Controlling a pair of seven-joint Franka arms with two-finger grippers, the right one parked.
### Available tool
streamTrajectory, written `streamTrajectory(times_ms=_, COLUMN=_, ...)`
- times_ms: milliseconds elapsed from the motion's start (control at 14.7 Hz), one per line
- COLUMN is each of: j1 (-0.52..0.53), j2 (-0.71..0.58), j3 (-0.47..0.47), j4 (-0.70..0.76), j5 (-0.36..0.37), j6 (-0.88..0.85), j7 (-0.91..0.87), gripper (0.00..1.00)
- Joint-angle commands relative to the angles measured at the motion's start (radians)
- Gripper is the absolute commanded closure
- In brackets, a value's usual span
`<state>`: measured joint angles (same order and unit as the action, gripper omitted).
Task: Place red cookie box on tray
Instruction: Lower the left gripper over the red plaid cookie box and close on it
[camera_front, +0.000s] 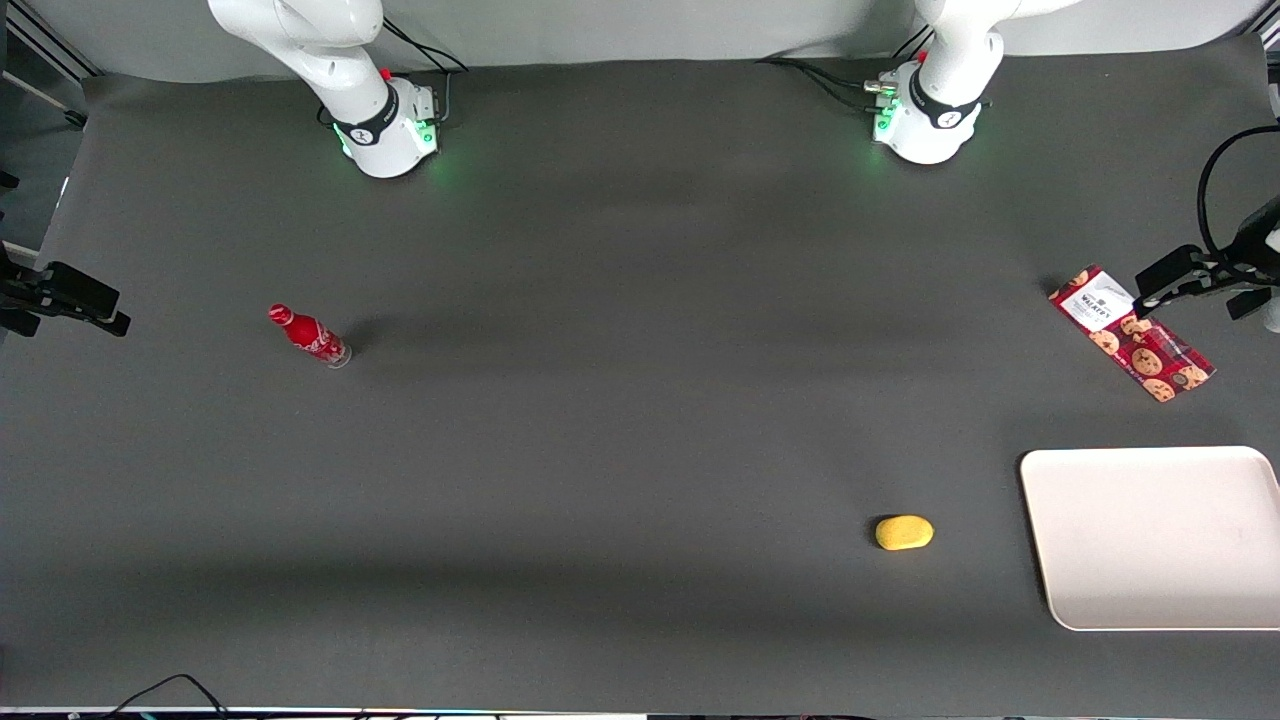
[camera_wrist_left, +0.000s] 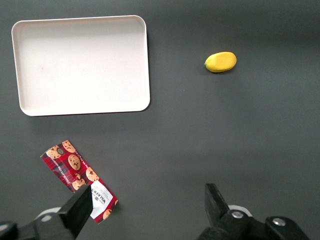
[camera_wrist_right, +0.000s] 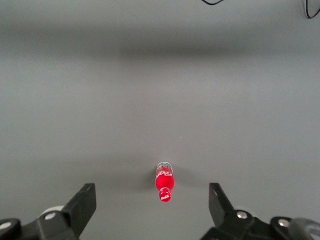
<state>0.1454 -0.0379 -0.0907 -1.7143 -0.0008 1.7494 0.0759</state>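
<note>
Lying flat, red cookie box (camera_front: 1131, 333) diagonal; gripper (camera_wrist_left: 147, 212) open above.

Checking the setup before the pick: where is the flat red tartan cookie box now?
The red cookie box lies flat on the table at the working arm's end, farther from the front camera than the off-white tray, under the open gripper.

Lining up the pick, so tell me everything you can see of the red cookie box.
The red cookie box is flat, long and rectangular, apparently cardboard: red tartan printed with brown chocolate-chip cookies, with a white label at one end. It lies flat and askew on the dark table, farther from the front camera than the tray and apart from it. The open gripper hovers by its label end; contact isn't evident.
</note>
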Motion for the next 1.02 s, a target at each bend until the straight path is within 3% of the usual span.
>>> streamTrajectory(times_ms=0, j1=-0.001, j2=0.013, j3=-0.004, j4=0.03, j5=0.016, j6=-0.027, j7=-0.002, gripper=0.0)
streamTrajectory(times_ms=477, j1=0.066, j2=0.018, j3=0.021, j4=-0.025, j5=0.016, j6=-0.025, j7=0.007, gripper=0.0)
streamTrajectory(times_ms=818, j1=0.066, j2=0.127, j3=0.221, j4=-0.051, j5=-0.002, j6=0.076, j7=0.008, gripper=0.0)
streamTrajectory(times_ms=955, j1=0.068, j2=0.173, j3=0.296, j4=-0.053, j5=-0.046, j6=0.097, j7=0.008, gripper=0.0)
